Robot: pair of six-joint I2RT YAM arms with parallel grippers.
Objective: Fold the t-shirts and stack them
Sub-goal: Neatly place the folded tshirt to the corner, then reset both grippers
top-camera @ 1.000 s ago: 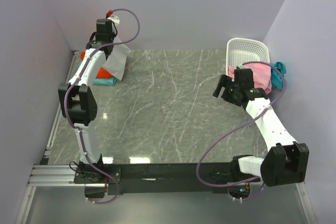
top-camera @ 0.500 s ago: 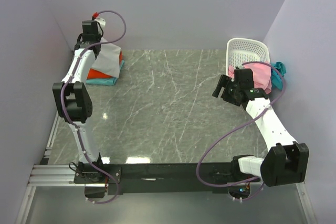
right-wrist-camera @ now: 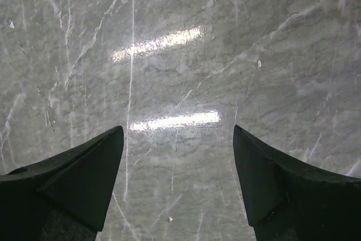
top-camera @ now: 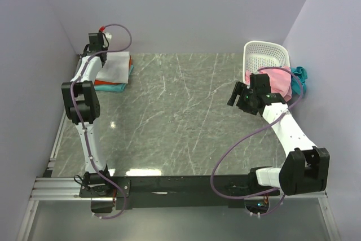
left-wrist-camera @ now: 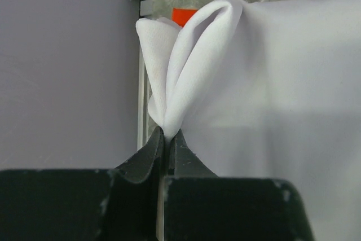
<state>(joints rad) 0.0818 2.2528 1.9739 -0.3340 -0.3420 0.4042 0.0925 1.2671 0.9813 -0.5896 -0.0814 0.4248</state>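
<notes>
I am pinching the white shirt (left-wrist-camera: 271, 83) over the stack at the far left corner of the table (top-camera: 180, 117).

My left gripper (left-wrist-camera: 164, 134) is pressing its jaws together on a bunched fold of that thin, smooth, soft cloth. The cloth is draping over the orange shirt (left-wrist-camera: 183, 15) and the aqua shirt (top-camera: 115, 87). If I release while pulling away, the puffed fold could drag and rumple the slippery pile. My right gripper (right-wrist-camera: 177, 131) is hovering spread wide and empty over glossy marbled tabletop near the right edge. It is beside the perforated plastic basket (top-camera: 265, 55), where the crumpled pink shirt (top-camera: 279, 80) is waiting.
</notes>
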